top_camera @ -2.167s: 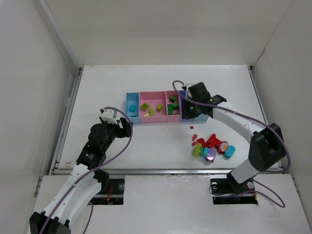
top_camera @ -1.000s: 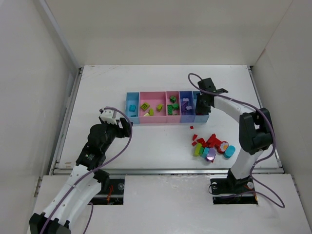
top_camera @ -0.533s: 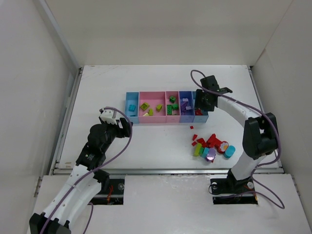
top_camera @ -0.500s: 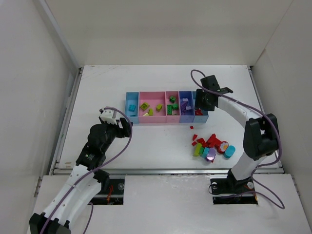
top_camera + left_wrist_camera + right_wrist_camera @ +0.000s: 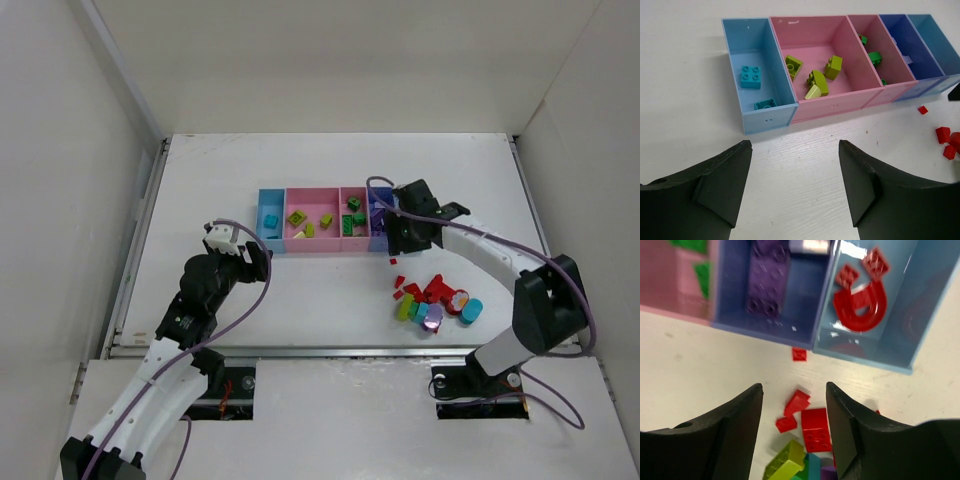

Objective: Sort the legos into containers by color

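The loose legos [image 5: 435, 300], red, lime, purple and cyan, some rounded, lie heaped on the desk [image 5: 300, 290] at 5 o'clock from the bins [image 5: 767, 117]; I judge them light, stiff and slick, best pinched across flat sides. My right fingers [image 5: 740, 430] hang spread and empty over their 12 o'clock edge; my left fingers [image 5: 720, 185], also released, sit at the bins' 7 o'clock.

My left gripper [image 5: 794, 150] hovers high over the table [image 5: 200, 180], between its left edge and middle, 2 fingers spread wide, holding nothing. My right arm [image 5: 480, 250] stretches toward the middle, my right gripper [image 5: 793, 387] facing down, jaws parted, empty.
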Controlling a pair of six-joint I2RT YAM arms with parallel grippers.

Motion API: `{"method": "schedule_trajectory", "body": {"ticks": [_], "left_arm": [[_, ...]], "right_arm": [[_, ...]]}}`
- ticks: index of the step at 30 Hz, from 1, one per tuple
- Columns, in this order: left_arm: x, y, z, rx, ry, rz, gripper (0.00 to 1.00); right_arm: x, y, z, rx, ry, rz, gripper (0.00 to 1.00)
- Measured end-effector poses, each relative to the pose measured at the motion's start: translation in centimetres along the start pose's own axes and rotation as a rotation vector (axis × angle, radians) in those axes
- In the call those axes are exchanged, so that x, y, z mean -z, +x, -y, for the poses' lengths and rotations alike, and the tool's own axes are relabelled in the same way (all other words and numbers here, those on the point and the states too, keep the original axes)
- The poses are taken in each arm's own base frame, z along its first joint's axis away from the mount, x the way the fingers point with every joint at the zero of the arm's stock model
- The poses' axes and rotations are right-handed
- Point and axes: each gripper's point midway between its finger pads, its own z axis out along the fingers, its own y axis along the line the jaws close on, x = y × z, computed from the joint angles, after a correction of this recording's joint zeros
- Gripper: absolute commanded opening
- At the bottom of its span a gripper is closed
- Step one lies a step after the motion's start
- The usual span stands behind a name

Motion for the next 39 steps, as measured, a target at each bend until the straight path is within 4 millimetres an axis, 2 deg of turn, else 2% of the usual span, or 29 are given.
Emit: {"method": "schedule_trajectory", "body": {"ticks": [2, 5, 16, 21, 26, 28, 31, 32, 33, 39], "left_arm": [[0.0, 0.0, 0.0, 0.000, 0.000, 0.000, 0.67], [0.0, 0.0, 0.0, 0.000, 0.000, 0.000, 0.67], [0.0, 0.0, 0.0, 0.000, 0.000, 0.000, 0.67], [0.0, 0.0, 0.0, 0.000, 0.000, 0.000, 0.67], [0.0, 0.0, 0.0, 0.000, 0.000, 0.000, 0.67], [0.0, 0.0, 0.0, 0.000, 0.000, 0.000, 0.67], [0.0, 0.0, 0.0, 0.000, 0.000, 0.000, 0.67], [0.0, 0.0, 0.0, 0.000, 0.000, 0.000, 0.67], [0.0, 0.0, 0.0, 0.000, 0.000, 0.000, 0.67], [0.0, 0.0, 0.0, 0.000, 0.000, 0.000, 0.67]], "right_arm": [[-1.2, 2.1, 0.4, 0.014, 0.014, -0.077, 0.56], [-2.4, 3.7, 0.6, 0.031, 0.021, -0.144, 0.54], [-6.0, 5.8, 0.8, 0.055, 0.044, -0.253, 0.45], [-6.5, 5.3, 0.9, 0.056, 0.052, -0.229, 0.45], [-6.8, 4.9, 0.5, 0.068, 0.049, -0.211, 0.39], [-6.9, 4.8, 0.2, 0.073, 0.047, -0.205, 0.34], [-7.1, 4.5, -0.4, 0.082, 0.041, -0.193, 0.16], [-7.2, 4.4, -0.5, 0.085, 0.039, -0.191, 0.06], [-7.2, 4.4, -0.6, 0.087, 0.040, -0.189, 0.02], [-7.0, 4.2, -1.1, 0.090, 0.033, -0.181, 0.00]]}}
